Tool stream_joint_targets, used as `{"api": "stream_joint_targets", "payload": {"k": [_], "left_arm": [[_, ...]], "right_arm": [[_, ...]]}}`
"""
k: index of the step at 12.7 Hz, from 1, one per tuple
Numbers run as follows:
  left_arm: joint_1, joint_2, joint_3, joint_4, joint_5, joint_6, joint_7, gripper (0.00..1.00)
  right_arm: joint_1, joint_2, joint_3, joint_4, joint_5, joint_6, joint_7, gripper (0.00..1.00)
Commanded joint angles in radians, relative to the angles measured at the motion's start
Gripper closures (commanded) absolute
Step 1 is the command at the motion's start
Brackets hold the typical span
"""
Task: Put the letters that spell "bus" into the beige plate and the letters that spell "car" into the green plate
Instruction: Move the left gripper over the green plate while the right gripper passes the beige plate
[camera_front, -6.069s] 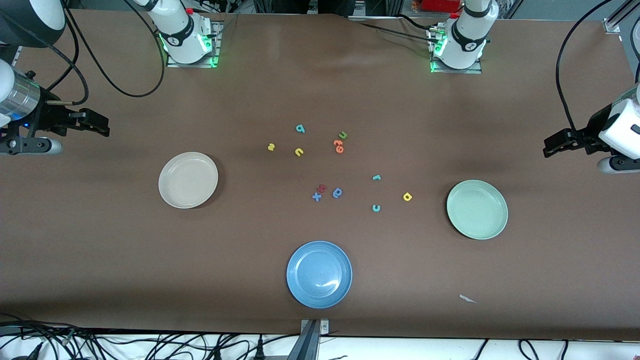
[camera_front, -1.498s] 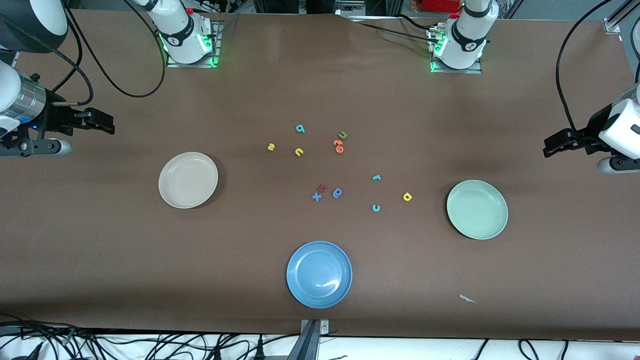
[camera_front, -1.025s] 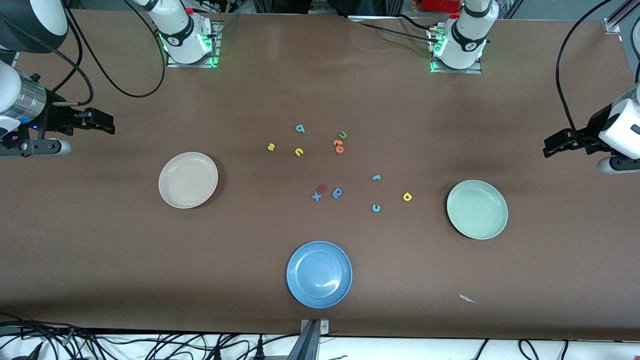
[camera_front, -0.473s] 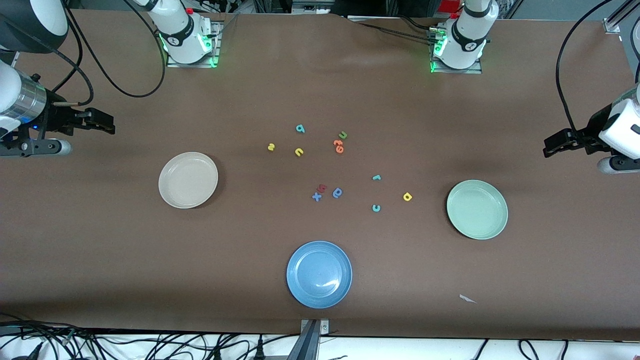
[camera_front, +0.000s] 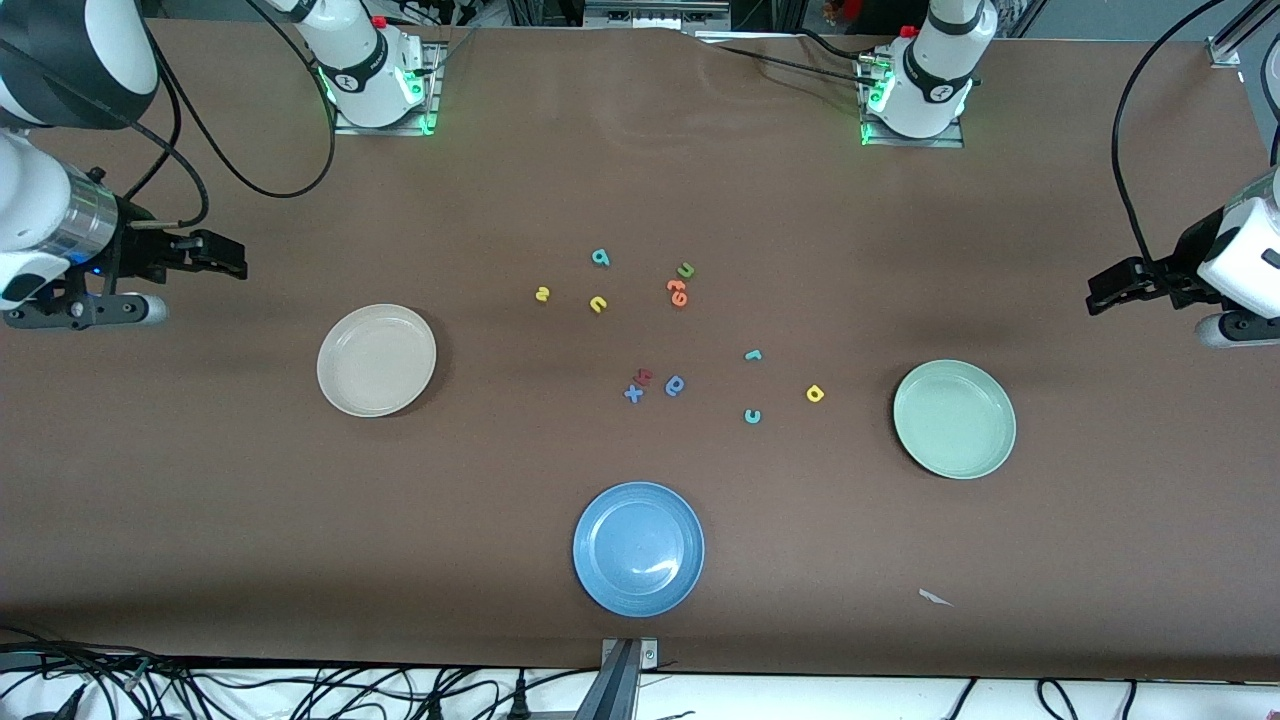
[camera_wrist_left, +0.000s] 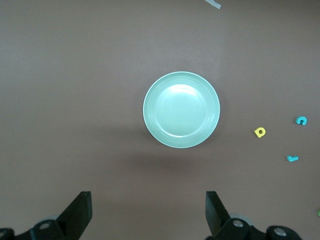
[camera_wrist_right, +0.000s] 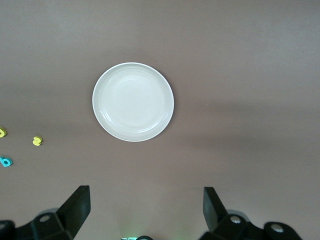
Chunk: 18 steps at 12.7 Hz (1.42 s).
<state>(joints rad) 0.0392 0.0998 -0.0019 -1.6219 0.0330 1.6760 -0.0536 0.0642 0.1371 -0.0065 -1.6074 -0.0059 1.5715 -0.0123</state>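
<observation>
Opening layout, nothing sorted: "bus" letters (camera_front: 598, 304) and "car" letters (camera_front: 753, 416) loose mid-worktop between empty beige plate (camera_front: 376, 360) and green plate (camera_front: 954, 419), right claw (camera_front: 232, 262) and left claw (camera_front: 1100, 293) spread wide and empty above opposite worktop ends for unobstructed access.

Front view: high, across the table, facing both bases, taking in everything. Left wrist view: straight down over the green plate (camera_wrist_left: 181, 110), also in front view (camera_front: 954, 419). Right wrist view: down over the beige plate (camera_wrist_right: 133, 101), likewise shared (camera_front: 376, 360).
</observation>
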Motion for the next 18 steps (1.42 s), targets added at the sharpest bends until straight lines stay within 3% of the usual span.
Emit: {"api": "stream_joint_targets", "payload": {"k": [1,5,7,9,12,16,18], "left_arm": [[0.002,-0.002,-0.004,0.011,0.015,-0.016,0.015,0.0],[-0.012,0.005,-0.004,0.019,0.028,-0.009,0.003,0.0],[-0.006,0.059,-0.003,0.028,0.021,-0.004,-0.024,0.0],[0.002,0.158,0.002,0.054,0.018,-0.002,-0.057,0.0],[-0.033,0.217,-0.022,0.065,-0.005,0.002,-0.084,0.0],[-0.125,0.31,-0.038,0.04,-0.068,0.128,-0.117,0.0],[-0.166,0.325,-0.038,-0.065,-0.105,0.309,-0.161,0.0]], "right_arm": [[0.011,-0.002,0.002,0.007,0.023,0.008,0.003,0.0],[0.043,0.036,0.002,0.011,0.024,0.05,0.046,0.0],[0.095,0.064,0.013,0.001,0.021,0.117,0.191,0.0],[0.088,0.097,0.086,-0.006,0.021,0.177,0.274,0.0],[0.086,0.107,0.155,-0.119,0.014,0.344,0.369,0.0],[0.063,0.183,0.281,-0.166,0.004,0.494,0.506,0.0],[0.062,0.197,0.325,-0.237,-0.014,0.591,0.529,0.0]]}}
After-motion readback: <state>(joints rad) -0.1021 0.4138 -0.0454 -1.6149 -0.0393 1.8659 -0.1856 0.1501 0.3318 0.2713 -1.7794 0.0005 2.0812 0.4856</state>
